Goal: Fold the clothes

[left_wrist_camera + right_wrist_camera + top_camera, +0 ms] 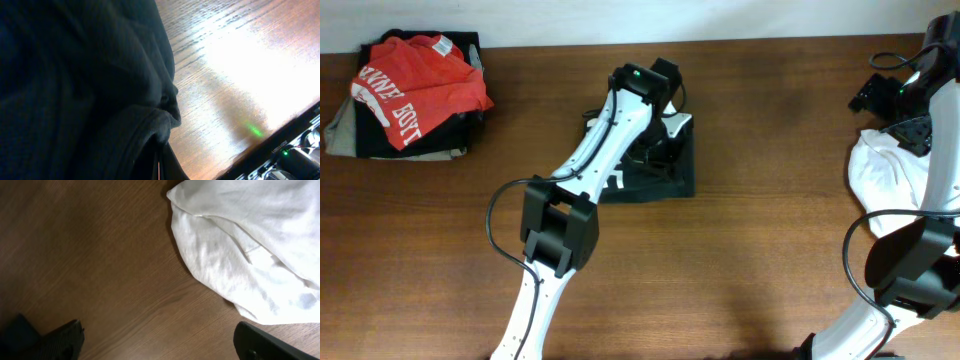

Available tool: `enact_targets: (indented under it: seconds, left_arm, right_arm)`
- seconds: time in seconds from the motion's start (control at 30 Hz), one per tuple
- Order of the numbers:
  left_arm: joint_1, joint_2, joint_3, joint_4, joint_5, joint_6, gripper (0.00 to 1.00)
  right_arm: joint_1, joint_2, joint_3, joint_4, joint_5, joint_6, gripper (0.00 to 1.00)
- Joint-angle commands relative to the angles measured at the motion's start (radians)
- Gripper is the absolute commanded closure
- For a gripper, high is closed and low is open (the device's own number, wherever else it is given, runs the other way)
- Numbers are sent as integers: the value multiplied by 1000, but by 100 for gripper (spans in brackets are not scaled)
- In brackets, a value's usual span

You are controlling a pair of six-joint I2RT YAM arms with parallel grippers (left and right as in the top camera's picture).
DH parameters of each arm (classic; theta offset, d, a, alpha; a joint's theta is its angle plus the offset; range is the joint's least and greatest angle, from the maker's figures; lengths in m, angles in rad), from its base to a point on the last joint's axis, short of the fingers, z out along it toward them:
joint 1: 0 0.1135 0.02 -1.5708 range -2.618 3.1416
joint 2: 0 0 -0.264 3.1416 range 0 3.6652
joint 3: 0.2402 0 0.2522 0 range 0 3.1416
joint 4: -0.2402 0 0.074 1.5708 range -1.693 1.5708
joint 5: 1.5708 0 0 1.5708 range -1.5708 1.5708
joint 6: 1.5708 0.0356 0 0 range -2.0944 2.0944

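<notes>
The dark greenish-black T-shirt (pixel 676 176) lies bunched in a small heap at the table's middle back, with bits of white lettering showing at its edges. My left gripper (pixel 658 128) is over it, a little above the table. In the left wrist view the dark cloth (pixel 75 90) fills the left side, and the fingers (pixel 160 167) are closed together on a fold of it. My right gripper (pixel 908 118) hovers at the far right, open and empty (pixel 157 340) above the edge of a white garment.
A white garment (pixel 885 175) lies crumpled at the right edge under the right arm, and it also shows in the right wrist view (pixel 250 245). A stack of folded clothes (pixel 350 135) topped by a red T-shirt (pixel 415 80) sits at the back left.
</notes>
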Motion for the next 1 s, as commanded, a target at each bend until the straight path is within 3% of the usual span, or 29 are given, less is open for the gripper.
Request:
enact_targets:
  seconds: [0.0,0.03,0.07,0.17,0.3,0.4,0.5,0.6,0.67,0.97]
  left_arm:
    - [-24,5,25,-13,11,9,92]
    - [-32,5,25,-13,11,9,72]
    - [-33,5,25,-12,11,9,68]
    - [-32,3,97,-56,11,9,67]
    - [-22,2,406,-185,-3,19,65]
    - [89,0,430,-185,-180,-71,48]
    - [189,0,294,-185,-115,-74,47]
    - [177,2,78,-146,-45,-62,45]
    - [156,2,25,-92,38,-44,45]
    - [38,4,6,-5,120,-36,47]
  right_arm:
    - [-3,-5,3,0,12,4,1]
    - [-3,-5,3,0,12,4,1]
    - [-3,-5,3,0,12,4,1]
    - [-3,-5,3,0,12,4,1]
    - [-3,-5,3,0,12,4,1]
    - [-3,-5,3,0,12,4,1]
    - [-3,-5,3,0,12,4,1]
    - [-3,-5,3,0,12,4,1]
    - [-3,-5,3,0,12,5,1]
    - [-3,-5,3,0,12,4,1]
